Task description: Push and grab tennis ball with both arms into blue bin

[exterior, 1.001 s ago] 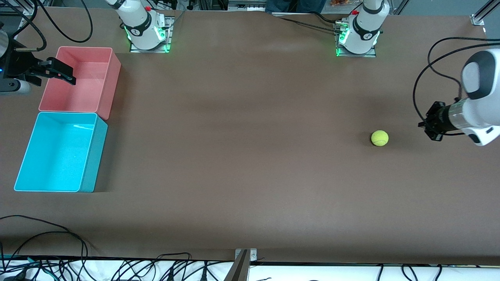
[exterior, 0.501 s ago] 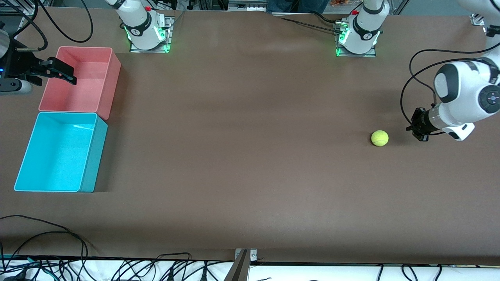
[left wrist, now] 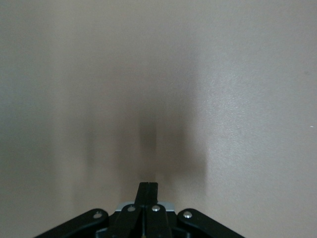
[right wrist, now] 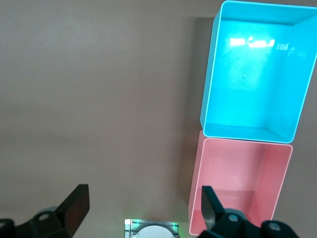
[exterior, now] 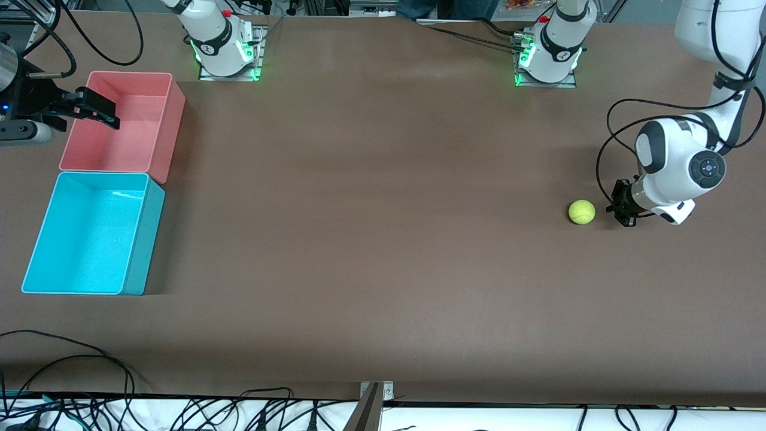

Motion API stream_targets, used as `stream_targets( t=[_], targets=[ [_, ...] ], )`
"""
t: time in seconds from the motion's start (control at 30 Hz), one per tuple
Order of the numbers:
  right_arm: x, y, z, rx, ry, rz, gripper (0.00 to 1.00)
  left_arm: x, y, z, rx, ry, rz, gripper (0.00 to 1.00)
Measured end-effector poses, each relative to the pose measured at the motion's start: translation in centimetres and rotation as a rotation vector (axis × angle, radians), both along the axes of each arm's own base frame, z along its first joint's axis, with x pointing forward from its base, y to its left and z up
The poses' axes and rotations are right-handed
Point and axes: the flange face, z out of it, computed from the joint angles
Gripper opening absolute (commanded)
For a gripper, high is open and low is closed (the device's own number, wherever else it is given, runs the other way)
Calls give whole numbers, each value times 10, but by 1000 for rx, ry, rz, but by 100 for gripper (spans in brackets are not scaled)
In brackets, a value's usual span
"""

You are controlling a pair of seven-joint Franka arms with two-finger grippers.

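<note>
The tennis ball (exterior: 581, 212) lies on the brown table toward the left arm's end. My left gripper (exterior: 620, 207) is shut and empty, low over the table just beside the ball on its left-arm-end side, a small gap apart. The left wrist view shows its closed fingertips (left wrist: 148, 191) over bare table; the ball is out of that view. The blue bin (exterior: 143, 239) stands at the right arm's end, also in the right wrist view (right wrist: 210, 74). My right gripper (exterior: 96, 112) is open and empty over the pink bin's outer edge, fingers spread in its wrist view (right wrist: 142, 210).
The pink bin (exterior: 170, 120) touches the blue bin, farther from the front camera; it also shows in the right wrist view (right wrist: 195, 183). The arm bases (exterior: 224, 57) (exterior: 547, 60) stand along the table's back edge. Cables (exterior: 72, 359) lie at the front edge.
The left arm has swung in and its shut gripper has moved toward the ball, closing most of the gap. The ball and the right arm have not moved.
</note>
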Motion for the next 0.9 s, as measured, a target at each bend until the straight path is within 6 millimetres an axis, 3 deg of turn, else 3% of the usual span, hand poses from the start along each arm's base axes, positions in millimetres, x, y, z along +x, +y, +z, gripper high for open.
stream_targets(
  t=[0.37,0.5,0.73,0.9],
  targets=[
    [0,0,0,0,0,1,100,0,5,-3,4,-7,7,0],
    [0,1,1,0,-1,1,100,-3,19,-3,37,1,-20,0],
    [0,1,1,0,-2,2,100,-13,62,-1,99,17,-46,0],
    [0,1,2,0,-2,2,100,-14,65,-1,104,17,-46,0]
  ],
)
